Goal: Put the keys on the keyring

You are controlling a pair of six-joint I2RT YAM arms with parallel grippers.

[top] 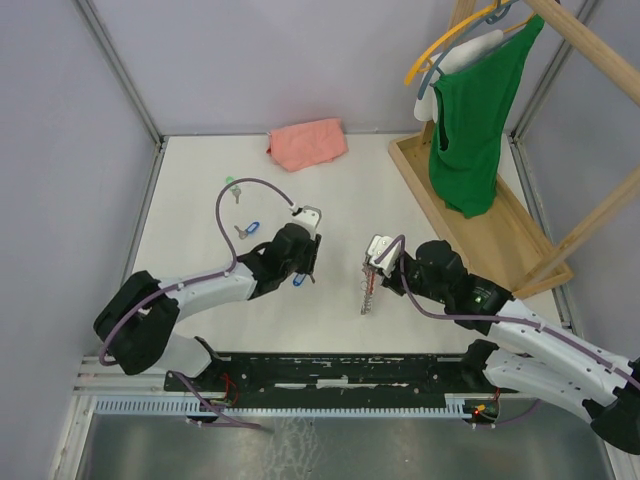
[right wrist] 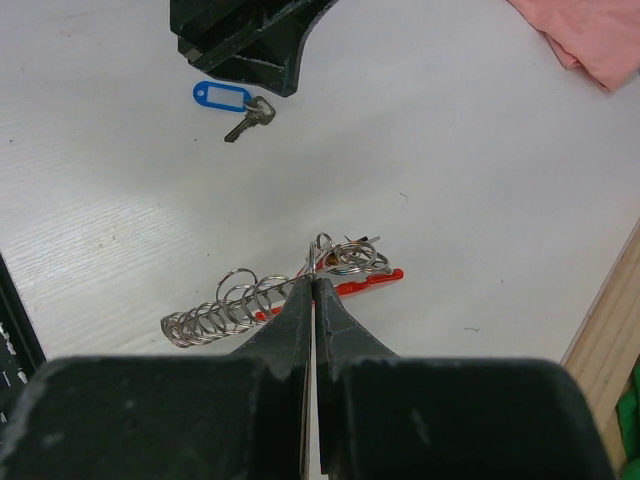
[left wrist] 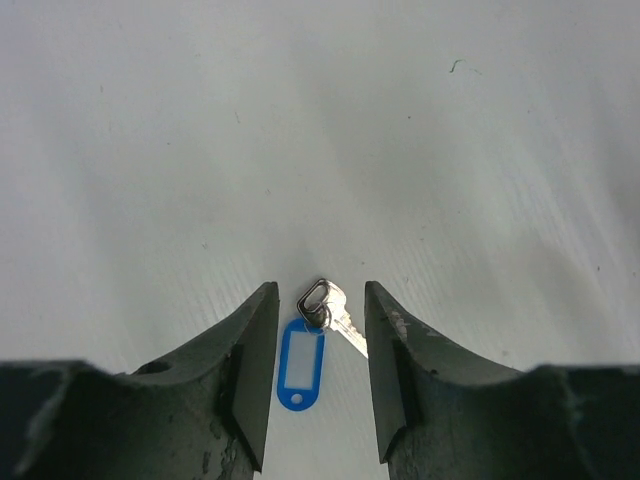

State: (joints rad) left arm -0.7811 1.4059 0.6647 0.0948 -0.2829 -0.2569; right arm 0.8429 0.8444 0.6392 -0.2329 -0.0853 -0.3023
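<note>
A silver key (left wrist: 338, 316) with a blue tag (left wrist: 301, 364) lies flat on the white table between the fingers of my left gripper (left wrist: 320, 292). That gripper is open and touches neither key nor tag. From above, the left gripper (top: 303, 262) hovers over this key (top: 298, 281). Two more keys lie behind it, one with a blue tag (top: 248, 230) and a green one (top: 233, 188). My right gripper (right wrist: 315, 280) is shut on a thin keyring (right wrist: 318, 252), part of a chain of silver rings (right wrist: 225, 308) with a red piece (right wrist: 372, 282).
A pink cloth (top: 307, 143) lies at the back of the table. At the right, a wooden rack (top: 470, 215) holds a green garment (top: 468, 125) on a hanger. Grey walls enclose the table on three sides.
</note>
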